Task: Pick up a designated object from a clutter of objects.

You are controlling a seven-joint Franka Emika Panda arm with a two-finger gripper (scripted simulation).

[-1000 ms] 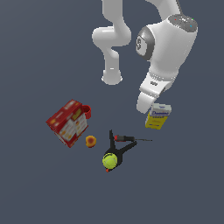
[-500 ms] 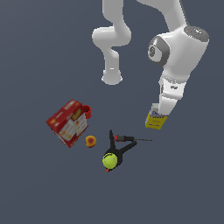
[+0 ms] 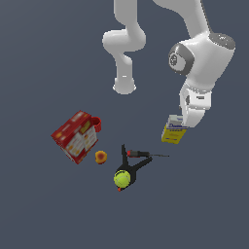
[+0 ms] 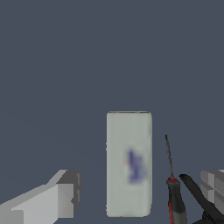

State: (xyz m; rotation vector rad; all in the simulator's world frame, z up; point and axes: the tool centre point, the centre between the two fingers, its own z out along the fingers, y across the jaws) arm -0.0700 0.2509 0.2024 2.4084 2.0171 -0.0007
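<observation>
The designated object, a small carton (image 3: 173, 131) with a yellow lower part and a white top, stands at the exterior view's right of the clutter. In the wrist view I see its white top face (image 4: 129, 164) with a blurred blue mark. My gripper (image 3: 188, 120) hangs just above the carton, toward its right side in the exterior view. It is open (image 4: 141, 189), with one finger (image 4: 61, 199) on one side of the carton and the other finger (image 4: 214, 181) well clear on the opposite side. Neither finger touches the carton.
A thin screwdriver (image 3: 146, 154) (image 4: 175, 199) lies close beside the carton, with the black clamp (image 3: 132, 169) (image 4: 199, 199) and a yellow-green tennis ball (image 3: 121, 179) past it. Farther left in the exterior view are an orange fruit (image 3: 100, 156), a red mug (image 3: 96, 124) and a red-and-white box (image 3: 75, 136). The arm's base (image 3: 124, 86) stands behind.
The arm has swung toward the exterior view's right and turned its hand, which has come down close over the carton. The objects have not moved.
</observation>
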